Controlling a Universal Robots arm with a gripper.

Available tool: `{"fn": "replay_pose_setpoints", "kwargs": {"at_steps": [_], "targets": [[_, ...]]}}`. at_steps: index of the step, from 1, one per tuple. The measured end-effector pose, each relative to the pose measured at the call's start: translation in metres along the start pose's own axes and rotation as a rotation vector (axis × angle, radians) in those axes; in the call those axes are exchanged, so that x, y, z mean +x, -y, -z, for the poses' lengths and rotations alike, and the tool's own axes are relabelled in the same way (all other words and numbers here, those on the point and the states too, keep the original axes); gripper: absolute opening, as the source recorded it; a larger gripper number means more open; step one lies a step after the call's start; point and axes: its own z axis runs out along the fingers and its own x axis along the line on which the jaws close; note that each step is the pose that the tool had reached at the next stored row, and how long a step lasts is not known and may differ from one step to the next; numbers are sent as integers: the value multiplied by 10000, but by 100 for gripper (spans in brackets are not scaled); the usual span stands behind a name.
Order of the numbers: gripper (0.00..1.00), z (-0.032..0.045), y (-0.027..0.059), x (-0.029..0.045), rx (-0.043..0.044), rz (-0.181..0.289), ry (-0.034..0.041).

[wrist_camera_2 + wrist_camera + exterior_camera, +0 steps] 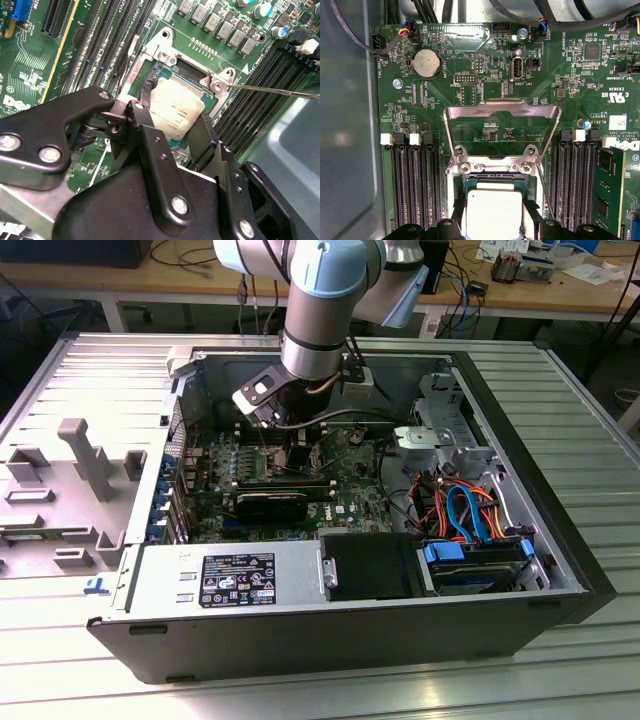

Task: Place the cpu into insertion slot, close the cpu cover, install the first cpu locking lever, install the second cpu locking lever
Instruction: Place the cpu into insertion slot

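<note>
**Silver-grey cpu (172, 102) clamped at the insertion slot (192, 67), cover open**

Ribbed aluminium forms the table (580, 390). On it, at the exterior view's left, lies a grey fixture tray (60, 480) with upright grey blocks. Just beside the tray lies the open computer case (150, 640), with its labelled power supply (230, 580) along the near side. The green motherboard (210, 465) lies farther in. The arm (320, 310) comes down from the far side over the middle of the board, and its end effector (300, 455) sits low inside the case. At the exterior view's right are a metal drive cage (450, 440) and orange and blue cables (465, 510).

In the second wrist view the end effector (175, 114) is narrow, holding the cpu. Its black fingers (202, 131) press against opposite edges of the chip. The cpu lies level within the silvery rim of the insertion slot; whether it is fully seated I cannot tell. A thin metal locking lever (270, 90) sticks out sideways from the socket's corner, unlatched.

In the first wrist view the cpu cover (500, 107) stands swung up on its hinge, just beyond the slot. The board shows through its square window. Long black memory slots (415, 185) flank the socket on both sides.
</note>
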Motion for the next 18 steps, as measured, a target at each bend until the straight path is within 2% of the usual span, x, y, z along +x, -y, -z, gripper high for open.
{"fn": "replay_pose_setpoints", "kwargs": {"at_steps": [8,12,18], "targets": [[53,0,-1,0,1,0,1],[53,36,3,0,0,0,-1],[53,41,4,-1,2,100,14]]}}
